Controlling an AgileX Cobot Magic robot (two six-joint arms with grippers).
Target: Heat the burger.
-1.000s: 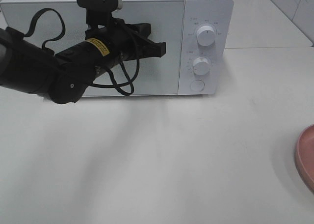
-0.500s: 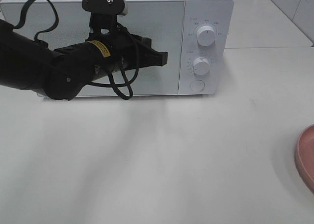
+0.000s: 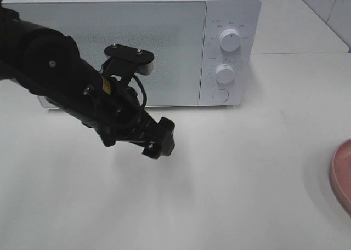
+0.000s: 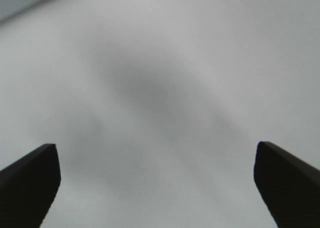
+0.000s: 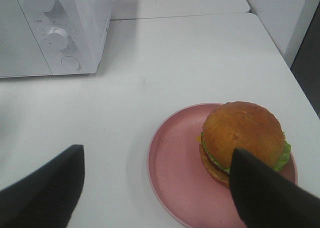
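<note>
Right wrist view: your burger (image 5: 243,137) sits on the pink plate (image 5: 175,178), well away from the closed microwave (image 3: 137,41). Right gripper (image 5: 155,188) gapes wide, empty; left gripper (image 4: 157,180) likewise, over bare table (image 3: 247,179).

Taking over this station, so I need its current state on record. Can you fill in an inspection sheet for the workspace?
Surface: white table, bare where visible.
Job's things: burger on the pink plate, right side; microwave at the back, door closed.
Clutter: nothing seen.
Grippers: left gripper open, empty, pointing down at the table in front of the microwave; right gripper open, empty, above the plate.
Cables: black cable looped on the left arm.
Surroundings: white tiled wall at right rear.
</note>
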